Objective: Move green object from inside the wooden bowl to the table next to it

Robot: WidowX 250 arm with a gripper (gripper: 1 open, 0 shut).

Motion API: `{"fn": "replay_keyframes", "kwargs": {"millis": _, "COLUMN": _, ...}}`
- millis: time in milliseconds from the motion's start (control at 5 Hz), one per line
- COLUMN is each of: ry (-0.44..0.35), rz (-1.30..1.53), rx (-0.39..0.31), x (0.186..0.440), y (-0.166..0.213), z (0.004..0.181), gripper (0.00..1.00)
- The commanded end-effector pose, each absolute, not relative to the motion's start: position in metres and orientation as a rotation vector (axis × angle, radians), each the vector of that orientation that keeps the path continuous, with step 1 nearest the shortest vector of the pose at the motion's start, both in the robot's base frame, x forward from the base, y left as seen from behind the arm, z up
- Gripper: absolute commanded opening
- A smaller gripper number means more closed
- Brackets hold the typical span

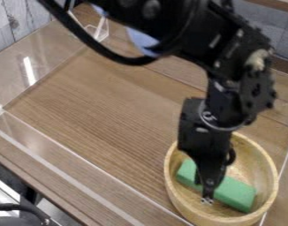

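Gripper (208,192) vertical inside wooden bowl (182,205)

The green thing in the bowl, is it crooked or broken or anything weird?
Nothing stands out. The green block lies flat inside the wooden bowl, partly hidden by the robot's fingers reaching down at it. No visible damage or spills.

The black arm reaches down from above, its gripper (207,191) pointing straight down with jaws open

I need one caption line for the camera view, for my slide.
Black robot gripper reaches down into round tan wooden bowl holding a flat mint-green block.
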State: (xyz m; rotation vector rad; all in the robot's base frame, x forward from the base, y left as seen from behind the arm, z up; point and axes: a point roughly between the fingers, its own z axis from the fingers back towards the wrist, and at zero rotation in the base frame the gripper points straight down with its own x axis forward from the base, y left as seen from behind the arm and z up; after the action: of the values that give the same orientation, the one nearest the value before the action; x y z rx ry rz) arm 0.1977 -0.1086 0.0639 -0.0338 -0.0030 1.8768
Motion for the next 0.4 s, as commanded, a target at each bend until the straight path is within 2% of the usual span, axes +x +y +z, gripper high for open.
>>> {"fn": "replay_keyframes", "kwargs": {"millis": 0, "ry": -0.023, "rz": 1.905, "rx": -0.092, "x": 0.2105, "y": -0.1068, "z": 0.0752, "gripper": 1.00}}
{"fn": "replay_keyframes", "kwargs": {"millis": 200, "ry": -0.027, "rz": 1.876, "rx": -0.084, "x": 0.2100, "y": -0.1094, "z": 0.0756, "gripper": 1.00}}
